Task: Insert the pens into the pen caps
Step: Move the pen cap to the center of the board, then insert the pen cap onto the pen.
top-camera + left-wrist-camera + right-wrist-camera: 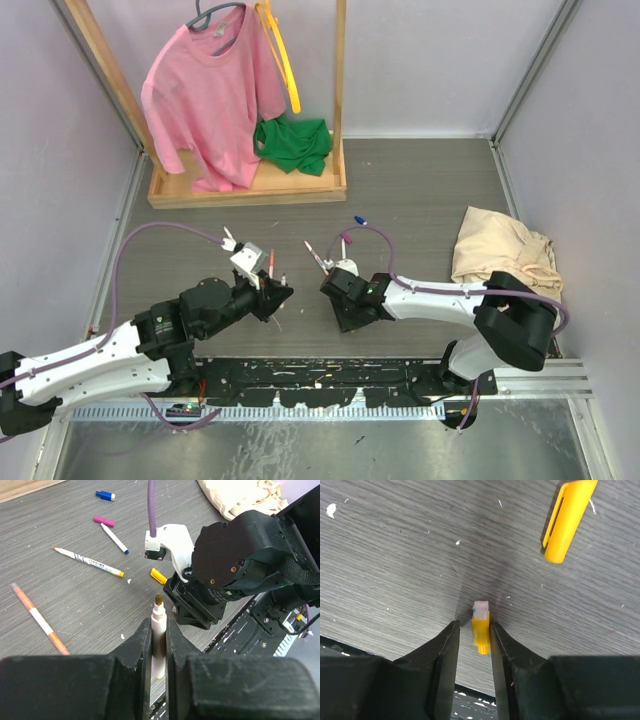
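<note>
White-barrelled pen (159,647) clamped tight in left gripper (158,630); right gripper (474,626) jaws narrowly parted around short yellow piece (481,630), which touches one finger only.

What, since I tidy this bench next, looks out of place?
Three pens lie scattered at different angles on the table: an orange pen, a white pen and a blue-tipped pen. A pink cap, a blue cap and a yellow cap lie loose near them. Nothing looks broken or spilled.
</note>
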`<state>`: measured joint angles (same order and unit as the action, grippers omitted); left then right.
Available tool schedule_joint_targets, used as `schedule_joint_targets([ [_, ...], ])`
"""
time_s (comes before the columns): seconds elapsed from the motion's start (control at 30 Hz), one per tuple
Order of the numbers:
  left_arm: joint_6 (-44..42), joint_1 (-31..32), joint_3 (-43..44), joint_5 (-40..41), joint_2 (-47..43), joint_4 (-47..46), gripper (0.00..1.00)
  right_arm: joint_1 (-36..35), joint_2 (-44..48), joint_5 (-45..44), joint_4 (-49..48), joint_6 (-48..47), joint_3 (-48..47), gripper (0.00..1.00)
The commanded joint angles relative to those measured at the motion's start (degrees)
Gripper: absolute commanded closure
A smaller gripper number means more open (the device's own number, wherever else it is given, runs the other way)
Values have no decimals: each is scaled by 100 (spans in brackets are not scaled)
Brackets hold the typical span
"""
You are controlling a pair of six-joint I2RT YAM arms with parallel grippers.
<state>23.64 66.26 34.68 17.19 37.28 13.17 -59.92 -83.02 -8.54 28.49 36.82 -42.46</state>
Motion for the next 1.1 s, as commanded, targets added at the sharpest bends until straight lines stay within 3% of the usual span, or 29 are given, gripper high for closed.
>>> schedule_joint_targets([
  [0.0, 63, 1, 213, 152, -117, -132, 100, -26, -205, -201, 80, -125, -272, 63],
  [0.47, 63, 1, 213, 169, -137, -126, 100, -20, -594, -329, 499, -486, -506, 66],
  [0.53, 70, 2, 228, 169, -118, -122, 100, -26, -629, -308, 496, -529, -516, 71],
  [0.63, 71, 1, 265, 153, -81, -109, 100, -22, -562, -349, 484, -569, -535, 86],
  [0.8, 66, 1, 359, 137, -14, -290, 100, -20, 336, -914, 359, -579, -575, 100],
  [1.07, -490, 1, 572, -442, 848, -1649, 100, -22, 2496, -1544, -781, -1021, -689, 100],
])
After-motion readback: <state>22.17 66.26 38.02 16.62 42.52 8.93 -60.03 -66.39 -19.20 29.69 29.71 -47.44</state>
